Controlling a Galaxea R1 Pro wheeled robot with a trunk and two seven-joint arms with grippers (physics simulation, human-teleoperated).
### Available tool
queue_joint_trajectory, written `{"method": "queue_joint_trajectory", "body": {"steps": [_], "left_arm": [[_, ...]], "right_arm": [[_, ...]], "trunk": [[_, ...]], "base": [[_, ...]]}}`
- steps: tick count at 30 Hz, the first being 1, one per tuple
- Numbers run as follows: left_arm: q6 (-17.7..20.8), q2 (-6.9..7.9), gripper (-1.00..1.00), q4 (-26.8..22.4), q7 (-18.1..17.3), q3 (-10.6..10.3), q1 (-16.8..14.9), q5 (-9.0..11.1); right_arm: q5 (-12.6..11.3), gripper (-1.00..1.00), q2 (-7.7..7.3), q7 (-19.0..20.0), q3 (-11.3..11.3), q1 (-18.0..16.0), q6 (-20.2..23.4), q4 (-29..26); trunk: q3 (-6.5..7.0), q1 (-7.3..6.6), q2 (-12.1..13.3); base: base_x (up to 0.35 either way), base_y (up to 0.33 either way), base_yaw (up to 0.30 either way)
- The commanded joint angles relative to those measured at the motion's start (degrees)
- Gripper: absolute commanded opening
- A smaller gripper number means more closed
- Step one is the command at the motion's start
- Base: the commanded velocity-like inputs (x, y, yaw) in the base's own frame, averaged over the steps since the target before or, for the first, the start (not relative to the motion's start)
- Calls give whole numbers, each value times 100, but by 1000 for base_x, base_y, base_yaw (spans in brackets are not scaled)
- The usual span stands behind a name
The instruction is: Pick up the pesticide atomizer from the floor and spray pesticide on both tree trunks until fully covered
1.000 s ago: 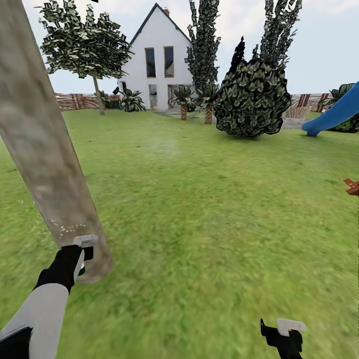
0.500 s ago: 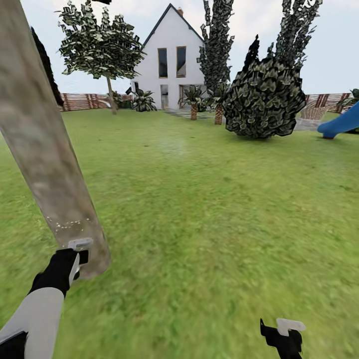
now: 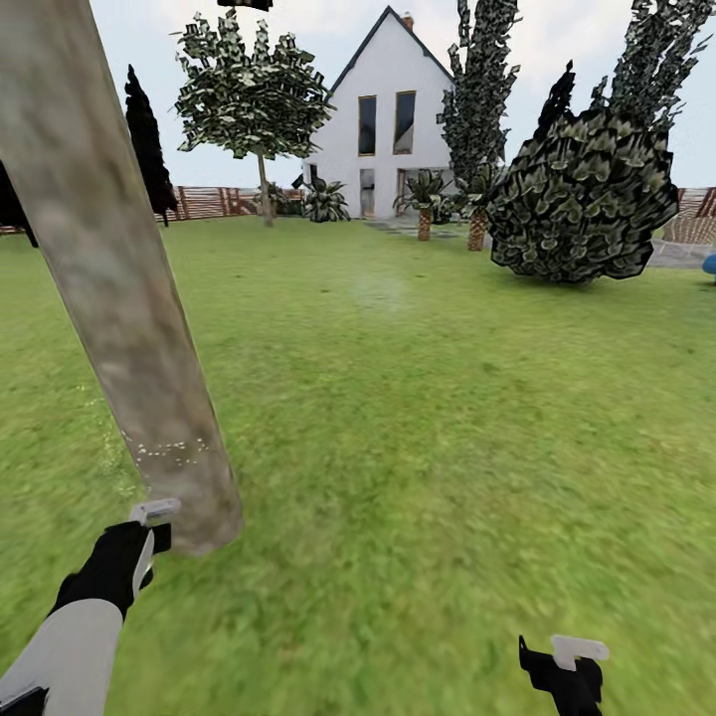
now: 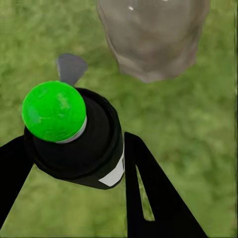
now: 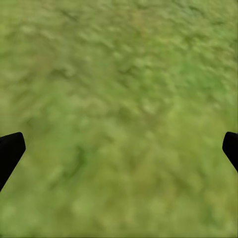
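Lawn surrounds left tool clamped on atomizer (label blank); right tool apart.

We count one near tree trunk on the left, one white house far off, one round bush, two small palms by the house, two grippers: left gripper, right gripper. One atomizer.
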Motion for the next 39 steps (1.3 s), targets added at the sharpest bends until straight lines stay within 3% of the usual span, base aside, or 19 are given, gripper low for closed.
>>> {"method": "queue_joint_trajectory", "body": {"steps": [1, 2, 3, 4, 5, 14, 17, 19, 28, 39], "left_arm": [[-288, -13, -100, 250, 7, 11, -3, 0], [-414, -1, -100, 427, 7, 13, -2, 2], [-919, 17, -100, 967, 13, 18, -2, -14], [-1223, 25, -100, 1165, 15, 7, -2, -22], [-1265, 25, -100, 1173, 15, 2, -2, -23], [-1304, 128, -100, 1148, 24, 27, 194, -17], [-1343, 162, -100, 1148, 16, 280, 200, -13], [-1359, 159, -100, 1148, 16, 328, 200, -6], [-1364, 89, -100, 1148, 15, 282, 200, -13], [-1442, 85, -100, 1150, 15, 286, 200, -13]], "right_arm": [[-27, 100, 0, -27, 50, -2, -7, -1], [-27, 100, 0, -27, 50, -2, -7, -1], [-27, 100, 0, -27, 50, -2, -7, -1], [-27, 100, -5, -27, 50, -2, -7, -1], [-27, 100, -5, -27, 50, -2, -7, 0], [-27, 100, 0, -27, 50, -2, -7, -1], [-27, 100, 0, -27, 50, -2, -7, -1], [-27, 100, 0, -27, 50, -2, -7, -1], [-27, 100, 0, -27, 55, -2, -7, -1], [-26, 100, 0, -27, 50, -2, -7, 2]], "trunk": [[-5, -1, -2], [-5, -1, -2], [-5, -1, -2], [-5, -1, -2], [-5, -1, -2], [-5, -1, -2], [-5, -1, -2], [-5, -1, -2], [-5, -1, -2], [-5, -1, -2]], "base": [[0, 0, 5], [0, 0, 3], [0, 0, 0], [0, 0, 0], [0, 0, 0], [248, 9, 0], [169, 28, 73], [20, 3, 241], [1, -194, 274], [0, -270, 22]]}}
